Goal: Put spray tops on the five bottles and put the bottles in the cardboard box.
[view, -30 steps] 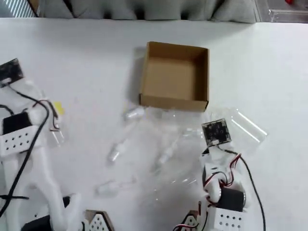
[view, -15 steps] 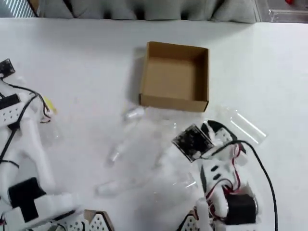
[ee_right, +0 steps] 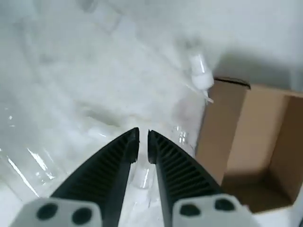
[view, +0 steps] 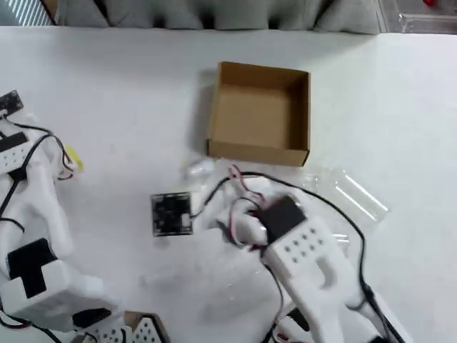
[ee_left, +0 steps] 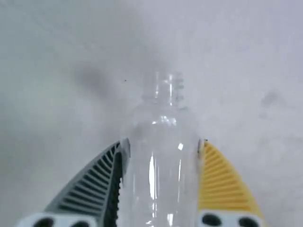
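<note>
Left claw (ee_left: 164,143) grips capless bottle (ee_left: 163,113), well apart from cardboard box (view: 257,153). Right claw (ee_right: 143,135) closed, empty, near spray top (ee_right: 200,78) by box. Risk: smooth bottle slips; closed claw knocks top away.

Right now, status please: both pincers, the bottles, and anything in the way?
Left pincer shut on a clear bottle, neck bare. Right pincer nearly shut, holds nothing, above loose bottles beside the box. One spray top lies by the box.
</note>
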Motion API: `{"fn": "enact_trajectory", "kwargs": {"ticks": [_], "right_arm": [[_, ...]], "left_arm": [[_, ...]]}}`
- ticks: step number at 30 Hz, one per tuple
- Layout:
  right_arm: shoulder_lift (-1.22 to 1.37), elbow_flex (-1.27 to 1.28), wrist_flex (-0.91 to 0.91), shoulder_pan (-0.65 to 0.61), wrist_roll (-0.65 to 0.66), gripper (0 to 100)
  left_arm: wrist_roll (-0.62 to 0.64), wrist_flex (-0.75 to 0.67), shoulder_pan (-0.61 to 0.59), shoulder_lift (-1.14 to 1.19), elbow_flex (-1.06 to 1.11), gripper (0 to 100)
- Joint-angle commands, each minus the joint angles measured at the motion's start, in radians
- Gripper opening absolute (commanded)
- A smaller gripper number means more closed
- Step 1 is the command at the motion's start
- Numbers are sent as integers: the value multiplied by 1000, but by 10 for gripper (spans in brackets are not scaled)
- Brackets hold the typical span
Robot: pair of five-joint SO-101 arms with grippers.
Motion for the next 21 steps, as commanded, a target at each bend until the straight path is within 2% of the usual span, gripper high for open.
{"fn": "enact_trajectory", "kwargs": {"ticks": [1, 6, 11, 17, 21], "right_arm": [[162, -109, 5, -25, 115, 18], [409, -284, 4, -21, 161, 29], [650, -494, -25, -5, 169, 143], [881, -615, -222, 13, 100, 106], [995, -686, -208, 16, 100, 144]], "left_arm": [[9, -23, -22, -13, -57, 20], [9, -46, -22, -15, -55, 20], [9, -66, -22, -12, -48, 20], [9, -66, -22, -12, -48, 20], [9, -66, -22, -12, -48, 20]]}}
